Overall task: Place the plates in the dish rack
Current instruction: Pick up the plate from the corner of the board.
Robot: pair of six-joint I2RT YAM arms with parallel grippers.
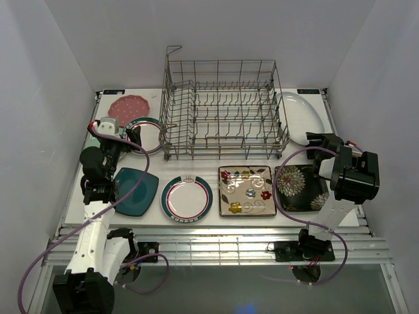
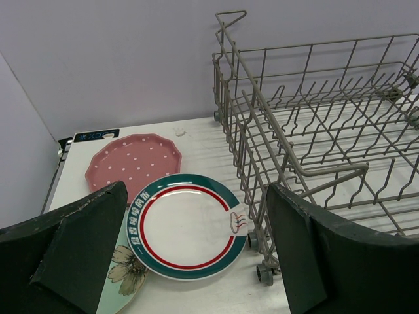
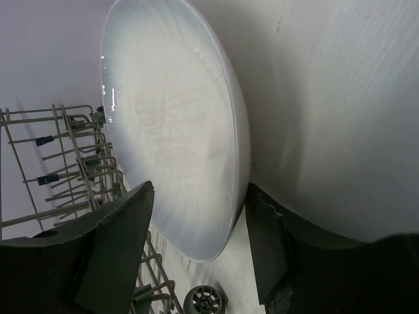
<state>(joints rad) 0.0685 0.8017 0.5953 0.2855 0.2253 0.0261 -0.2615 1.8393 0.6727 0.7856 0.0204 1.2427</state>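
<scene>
The grey wire dish rack (image 1: 222,108) stands at the back centre with nothing in it. My right gripper (image 1: 315,140) is at the near end of the white oval plate (image 1: 300,114). In the right wrist view its jaws (image 3: 200,190) are open and straddle the rim of the oval plate (image 3: 170,131). My left gripper (image 2: 196,190) hangs open over a teal-and-red-rimmed round plate (image 2: 186,226), holding nothing. That plate overlaps a mint green floral plate (image 2: 121,278), and a pink dotted plate (image 2: 134,160) lies behind it. Along the front lie a teal square plate (image 1: 134,190), a second rimmed round plate (image 1: 186,197) and two floral square plates (image 1: 245,191) (image 1: 301,188).
White walls close in the table on the left, back and right. The rack's tall side (image 2: 262,131) stands just right of my left gripper, on small wheels (image 2: 264,273). A rack wheel (image 3: 206,302) sits beside the oval plate's near end.
</scene>
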